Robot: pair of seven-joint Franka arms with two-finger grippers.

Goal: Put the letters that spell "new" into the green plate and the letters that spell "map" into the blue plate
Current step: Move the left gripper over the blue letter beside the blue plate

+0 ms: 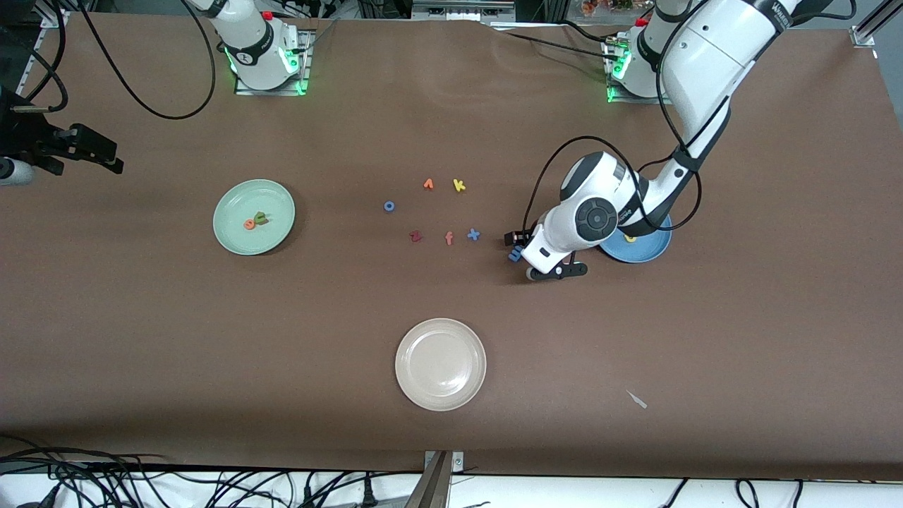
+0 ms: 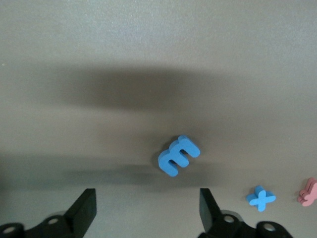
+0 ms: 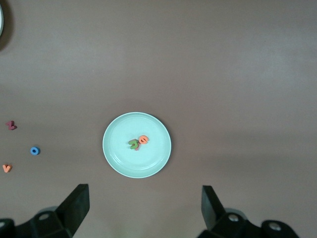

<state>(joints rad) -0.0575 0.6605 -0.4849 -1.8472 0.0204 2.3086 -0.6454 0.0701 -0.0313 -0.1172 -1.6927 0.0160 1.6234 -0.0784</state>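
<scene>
The green plate [image 1: 279,201] [image 3: 119,158] lies toward the right arm's end and holds the orange e [image 1: 249,224] [image 3: 143,140] and the green n [image 1: 260,218] [image 3: 133,144]. My right gripper [image 3: 143,203] hangs open high over that plate, holding nothing. The blue plate [image 1: 645,252] sits toward the left arm's end, partly under the left arm, with the yellow a [image 1: 630,238] in it. The blue m [image 1: 514,255] [image 2: 179,155] lies on the table beside the blue plate. My left gripper [image 1: 516,245] [image 2: 147,203] is low over the table, open, with the m just ahead of its fingertips. The salmon-orange v [image 1: 428,184] [image 3: 6,168] lies mid-table.
Loose mid-table letters: blue o [image 1: 389,206], yellow k [image 1: 458,185], red z [image 1: 415,236], orange f [image 1: 449,238], blue x [image 1: 473,234] [image 2: 261,198]. A cream-white plate [image 1: 423,384] sits nearer the front camera. A small pale scrap [image 1: 638,400] lies near the front edge.
</scene>
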